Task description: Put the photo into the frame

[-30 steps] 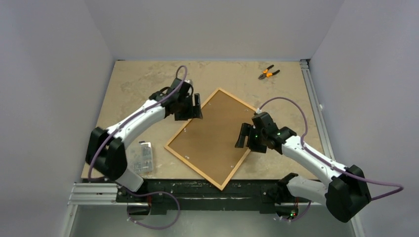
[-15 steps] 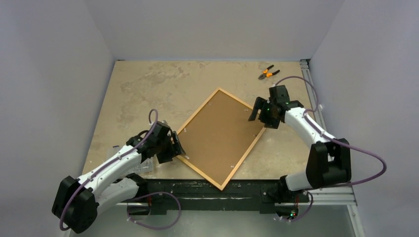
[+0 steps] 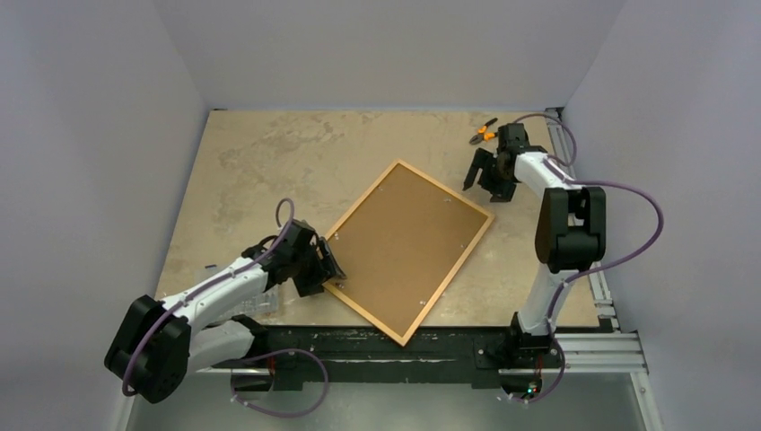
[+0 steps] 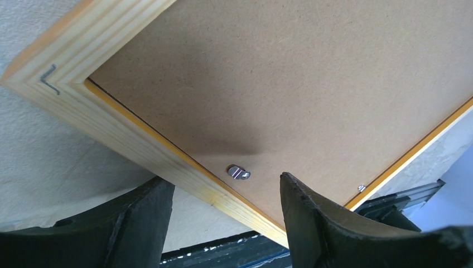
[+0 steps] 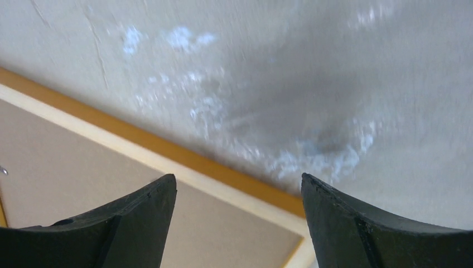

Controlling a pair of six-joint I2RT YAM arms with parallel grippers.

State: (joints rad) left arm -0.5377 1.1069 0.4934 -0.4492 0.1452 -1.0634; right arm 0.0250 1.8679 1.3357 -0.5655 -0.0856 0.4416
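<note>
The left tool (image 4: 226, 190) hangs partly open and empty, the frame (image 4: 128, 134) edge just beneath it. The right tool (image 5: 239, 190), also open and empty, has bare tabletop (image 5: 334, 84) below.

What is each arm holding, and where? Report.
Nothing is held. The left gripper, jaws open, hangs over the frame edge; the right gripper, open, over the table.

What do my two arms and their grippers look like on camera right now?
The left arm and right arm share white link shells and bulky black joint housings, each trailed by a looping purple cable. The left gripper and right gripper are black with two fingers; close up, the fingers are matte, curved, tapering wedges.
</note>
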